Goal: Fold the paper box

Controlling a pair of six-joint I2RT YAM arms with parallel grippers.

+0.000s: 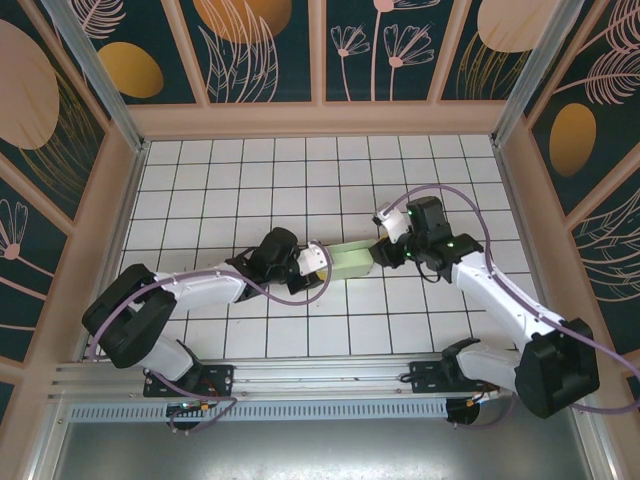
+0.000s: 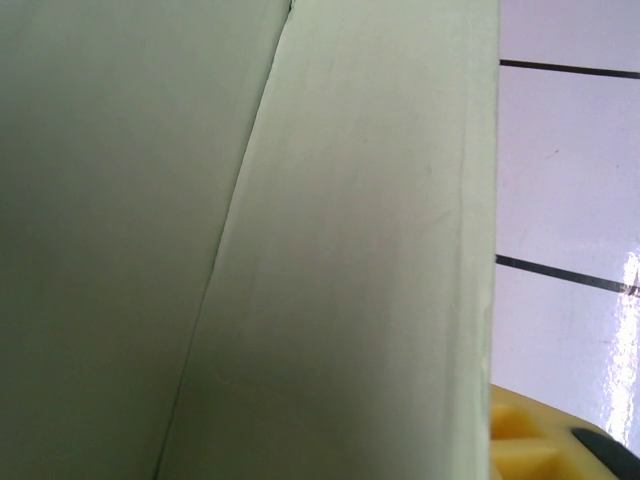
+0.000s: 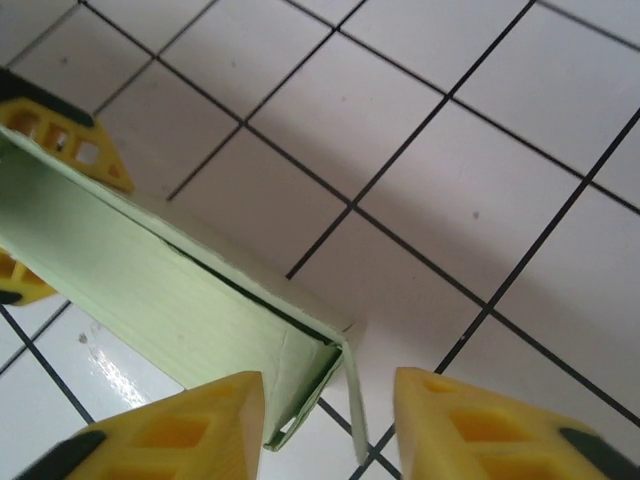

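- In the top view, the pale mint-green, thin-card paper box (image 1: 350, 258) is seen held above the white, black-lined tiled table (image 1: 250, 180), slightly right of the middle and nearer the front edge than the back.
- Its left end is clamped by the left gripper (image 1: 318, 262), and the right gripper (image 1: 383, 250) is set at its right end.
- Bare tiles are left open on every side of the box, most widely toward the back. The table is bounded by wood-framed, dark painted walls (image 1: 270, 50).
- In the left wrist view, a broad card panel of the box (image 2: 330, 250) is seen very close, with one crease running down it and a straight right edge. A strip of table (image 2: 570, 180) is seen beyond that edge, and one yellow plastic finger (image 2: 525, 445) of the left gripper is seen at the lower corner.
- In the right wrist view, the box (image 3: 180, 290) is seen as a long, open trough. Its near corner is placed between the parted fingers of the right gripper (image 3: 328, 390): one finger is at the box wall, while the other is kept apart from a thin end flap (image 3: 354, 400).
- The far end is pinched between the left gripper's yellow fingers (image 3: 70, 140), one on each side.
- Open tiles are seen beyond the long upper edge.
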